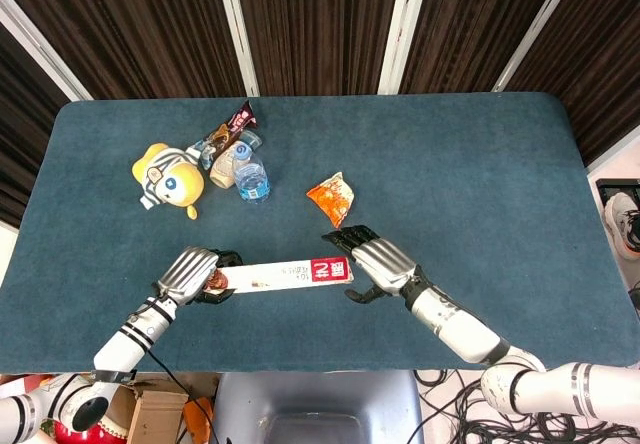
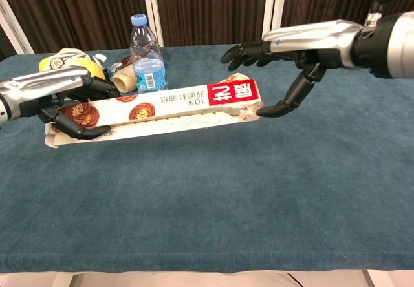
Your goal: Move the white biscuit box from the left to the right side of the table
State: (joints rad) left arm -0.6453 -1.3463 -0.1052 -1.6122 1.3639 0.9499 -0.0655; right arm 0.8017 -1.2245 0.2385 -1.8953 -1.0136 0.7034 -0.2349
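Note:
The long white biscuit box [image 1: 285,273] [image 2: 162,107] with a red end label is lifted off the table, tilted with the red end higher. My left hand [image 1: 192,275] [image 2: 71,99] grips its left end, where the biscuit pictures are. My right hand [image 1: 372,264] [image 2: 284,57] is spread open at the red end, its fingers above the box's end and its thumb tip touching or nearly touching the end. It does not hold the box.
On the blue-green table [image 1: 480,184] at the back left lie a yellow plush toy [image 1: 165,177] [image 2: 68,64], a water bottle [image 1: 252,180] [image 2: 148,57] and snack packets [image 1: 228,134]. An orange snack bag [image 1: 332,199] lies just behind the box's red end.

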